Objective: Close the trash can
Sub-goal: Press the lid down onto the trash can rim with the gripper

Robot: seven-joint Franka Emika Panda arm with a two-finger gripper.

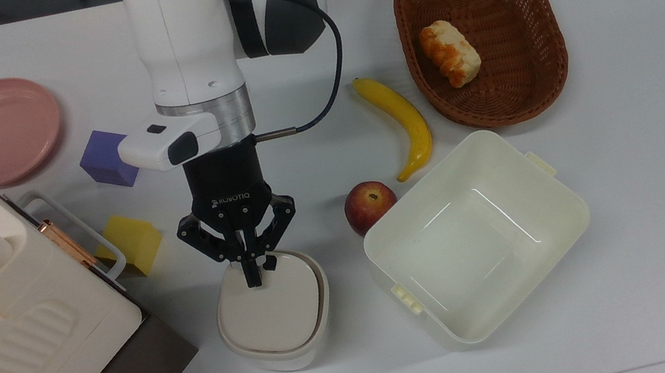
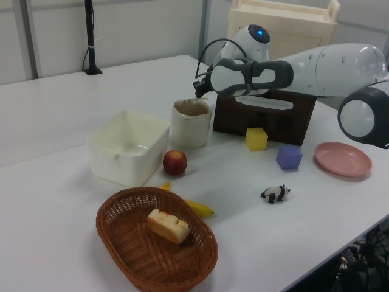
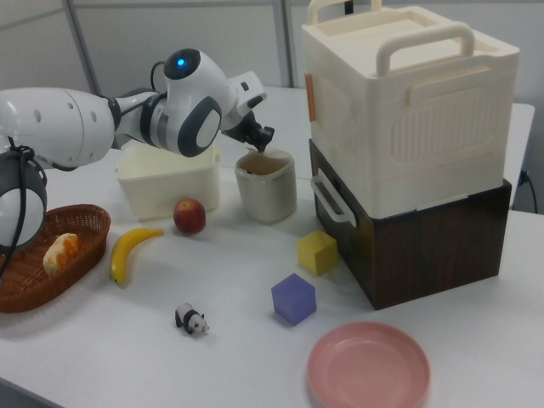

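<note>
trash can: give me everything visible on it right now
The trash can is a small rounded-square cream plastic bin with a beige flat lid, now tilted above the rim, still partly open. It stands upright on the white table, between the dark brown box and the cream tub, touching neither. The gripper, fingers shut, presses the lid's edge beside a small black button.
</note>
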